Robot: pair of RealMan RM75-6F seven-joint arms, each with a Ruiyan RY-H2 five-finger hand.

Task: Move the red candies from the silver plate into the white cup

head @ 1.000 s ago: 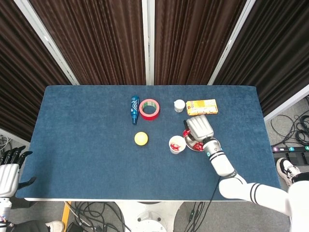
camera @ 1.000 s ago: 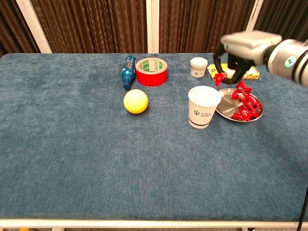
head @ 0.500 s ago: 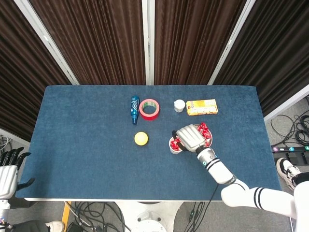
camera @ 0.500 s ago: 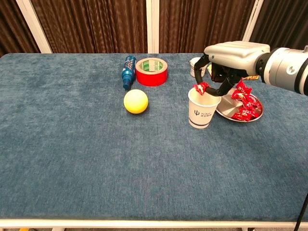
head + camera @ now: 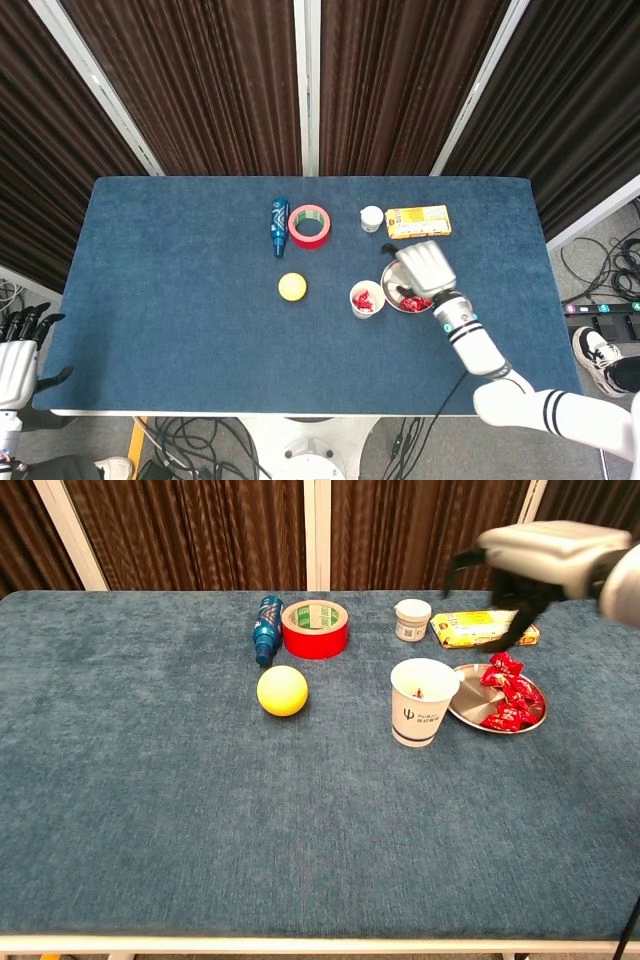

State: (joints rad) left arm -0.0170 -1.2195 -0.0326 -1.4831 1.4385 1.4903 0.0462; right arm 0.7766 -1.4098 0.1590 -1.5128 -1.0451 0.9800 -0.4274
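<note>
The white cup (image 5: 418, 718) stands just left of the silver plate (image 5: 469, 704), touching or nearly touching its rim. Several red candies (image 5: 506, 693) lie on the right half of the plate. In the head view the cup (image 5: 353, 298) shows red candy inside it, and the plate (image 5: 389, 299) lies beside it, partly under my right hand (image 5: 424, 269). My right hand (image 5: 531, 566) hovers above the far side of the plate, blurred, fingers apart and hanging down, holding nothing. My left hand (image 5: 17, 343) hangs off the table's front left corner, fingers spread and empty.
A yellow ball (image 5: 282, 690) sits left of the cup. Behind it lie a blue bottle (image 5: 266, 615) and a red tape roll (image 5: 315, 627). A small white jar (image 5: 412, 619) and a yellow box (image 5: 480, 630) stand behind the plate.
My right hand carried a red candy from above the plate to the cup's mouth, let it go there, and has swung back up and right over the plate, empty.
</note>
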